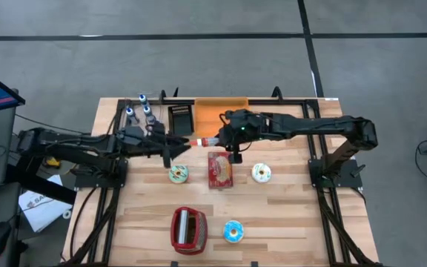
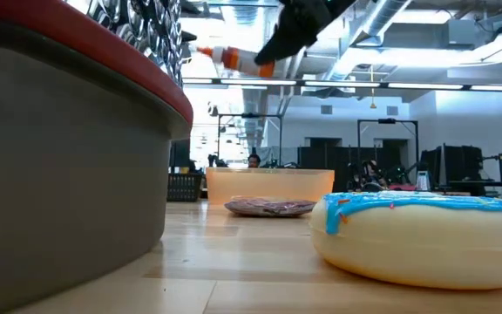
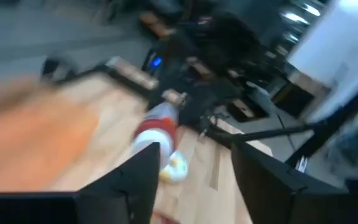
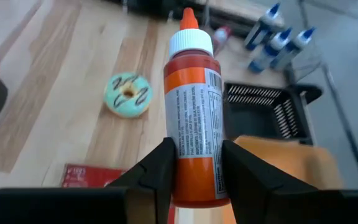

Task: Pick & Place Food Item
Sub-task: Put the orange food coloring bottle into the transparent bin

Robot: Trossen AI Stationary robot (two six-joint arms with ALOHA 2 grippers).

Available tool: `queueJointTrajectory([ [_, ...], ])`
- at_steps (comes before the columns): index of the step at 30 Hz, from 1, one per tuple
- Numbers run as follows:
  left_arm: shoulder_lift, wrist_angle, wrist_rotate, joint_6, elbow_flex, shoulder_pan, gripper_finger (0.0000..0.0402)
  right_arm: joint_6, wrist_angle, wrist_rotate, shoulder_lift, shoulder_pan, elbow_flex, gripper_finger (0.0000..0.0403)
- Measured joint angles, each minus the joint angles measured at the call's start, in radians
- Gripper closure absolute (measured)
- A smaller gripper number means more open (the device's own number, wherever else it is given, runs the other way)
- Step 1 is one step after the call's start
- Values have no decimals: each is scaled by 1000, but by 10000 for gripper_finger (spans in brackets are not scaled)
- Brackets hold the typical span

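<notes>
An orange sauce bottle (image 1: 204, 140) with a white cap and orange nozzle hangs in the air above the table's middle, just in front of the orange bin (image 1: 221, 113). My right gripper (image 1: 217, 139) reaches in from the right and is shut on it. My left gripper (image 1: 184, 144) comes from the left and stands open right at the nozzle end. In its wrist view the bottle (image 3: 157, 127) lies just beyond the open fingers. Whether they touch it, I cannot tell. In the low view the bottle (image 2: 234, 59) is high above the tabletop. My right gripper pinches the bottle's body near its base (image 4: 191, 171) between its two fingers (image 4: 157, 165). The fingers come from the table's right, slanting down, and lie along the bottle. The bottle is lifted clear and lies nearly level, nozzle (image 4: 189, 17) toward the table's left.
Below the bottle lies a red food packet (image 1: 219, 169), between a green doughnut (image 1: 178, 173) and a white one (image 1: 262, 173). Nearer the front are a grey container with a red rim (image 1: 189, 228) and a blue doughnut (image 1: 233, 231). A black basket (image 1: 181, 117) and blue-capped bottles (image 1: 139, 107) stand at the back left.
</notes>
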Motion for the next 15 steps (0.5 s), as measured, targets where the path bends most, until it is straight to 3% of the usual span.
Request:
queueJointTrajectory([
  [6,59,167,10,320,1,-23,149,5,-16,91,-52,30,0,287],
  [15,59,169,-19,469,0,6,128,44,-2,96,-95,46,0,287],
])
